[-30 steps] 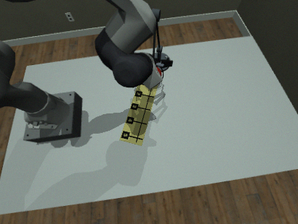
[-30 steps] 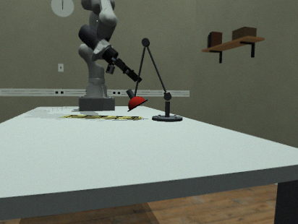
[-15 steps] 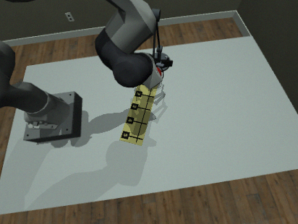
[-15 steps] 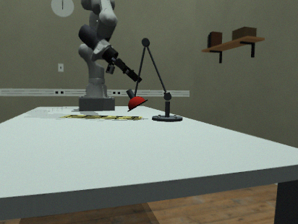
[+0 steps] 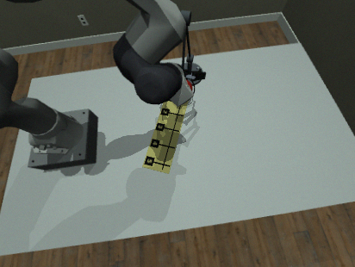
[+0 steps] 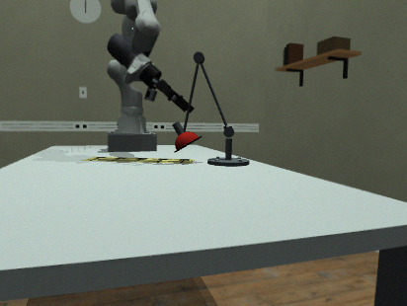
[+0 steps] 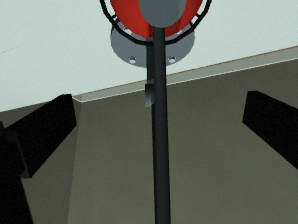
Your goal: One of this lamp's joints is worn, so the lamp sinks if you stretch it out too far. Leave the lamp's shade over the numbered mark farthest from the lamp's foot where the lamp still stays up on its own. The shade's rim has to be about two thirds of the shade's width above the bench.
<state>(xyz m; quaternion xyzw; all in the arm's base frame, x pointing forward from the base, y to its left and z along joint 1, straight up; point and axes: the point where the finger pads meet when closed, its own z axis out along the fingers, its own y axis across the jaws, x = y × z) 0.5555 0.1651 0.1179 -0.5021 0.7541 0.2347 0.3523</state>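
The lamp stands on a round grey foot [image 6: 228, 161] [image 7: 124, 50] at the far end of a yellow strip [image 5: 165, 148] [image 6: 138, 160] that bears several numbered marks. Its two thin bars [image 5: 186, 43] rise to an elbow [image 6: 199, 57]. The front bar [image 7: 160, 150] comes down to the red shade [image 6: 187, 141] [image 7: 125, 12] [image 5: 188, 83]. The shade hangs tilted, a little above the bench, over the strip's end nearest the foot. My gripper [image 6: 187, 105] [image 7: 159, 108] is open. Its fingers stand wide on either side of the front bar, above the shade, without touching it. In the top view my arm hides most of the shade.
The robot's base [image 5: 65, 138] [image 6: 131, 142] stands on the grey bench [image 5: 267, 129] [image 6: 198, 212] to the left of the strip. A wooden floor [image 5: 258, 241] surrounds the bench. A wall shelf [image 6: 318, 59] hangs far off to the right.
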